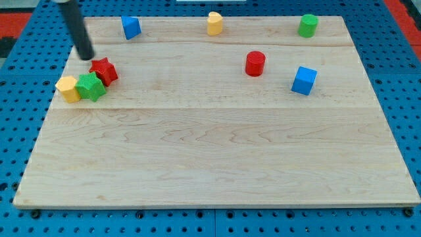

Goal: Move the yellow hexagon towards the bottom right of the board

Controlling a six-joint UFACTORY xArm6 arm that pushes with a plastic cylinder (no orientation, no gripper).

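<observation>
The yellow hexagon (68, 88) lies near the board's left edge, touching a green star (90, 86) on its right. A red star (104, 70) touches the green star's upper right. My tip (85, 55) stands just above and left of the red star, above the green star and up-right of the yellow hexagon, a short gap from each.
A blue block (131, 27), a yellow cylinder-like block (214, 23) and a green block (307, 26) sit along the view's top. A red cylinder (255, 63) and a blue cube (304, 80) sit right of centre. The wooden board (217, 164) lies on a blue pegboard.
</observation>
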